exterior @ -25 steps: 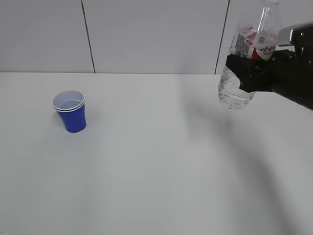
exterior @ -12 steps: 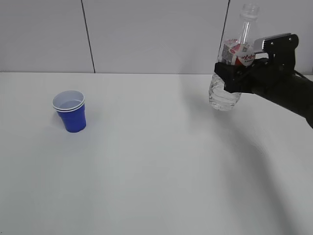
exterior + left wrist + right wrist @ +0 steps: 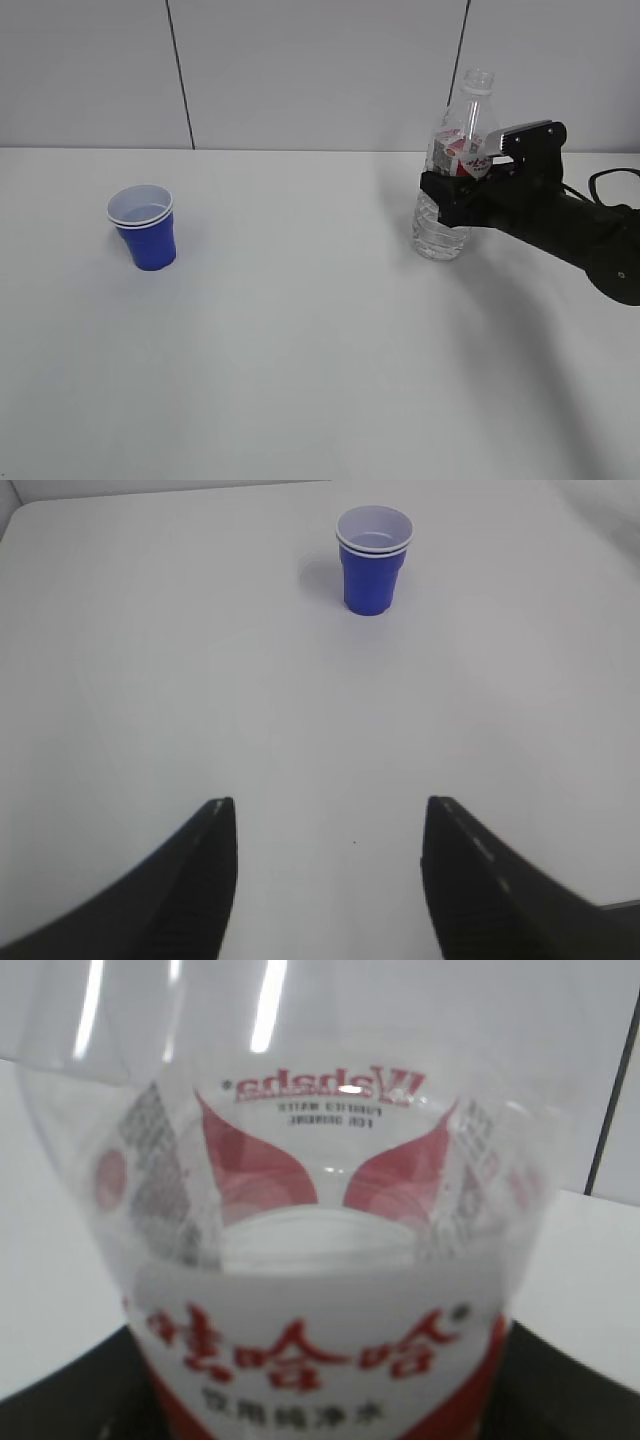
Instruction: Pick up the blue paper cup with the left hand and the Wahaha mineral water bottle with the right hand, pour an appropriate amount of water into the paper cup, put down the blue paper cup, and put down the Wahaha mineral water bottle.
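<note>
Left hand (image 3: pixel 325 880): its jaws are standing wide apart and gripping nothing; they are hanging over bare counter (image 3: pixel 150 680), well short of the cup and pointing toward it; no part of this arm is showing in the exterior view.

Blue paper cup (image 3: pixel 145 226): it is standing upright and free on the counter, far to the left of the bottle; nothing is touching it; a pale level is showing inside it, though whether that is water I cannot tell; I am judging it as already poured into and put down.

Right hand (image 3: pixel 448 200): its jaws are clamping the bottle around the middle, just under the label band; the arm is reaching in from the right of the bottle.

Wahaha mineral water bottle (image 3: pixel 452 170): it is standing upright and capless, with its base at or just above the counter; which of the two I cannot tell; some water (image 3: pixel 438 235) is sitting in the ribbed lower body.

Progress: the task is looking nearly finished; what is remaining, as I am reading it, is seating the bottle firmly and letting go.
</note>
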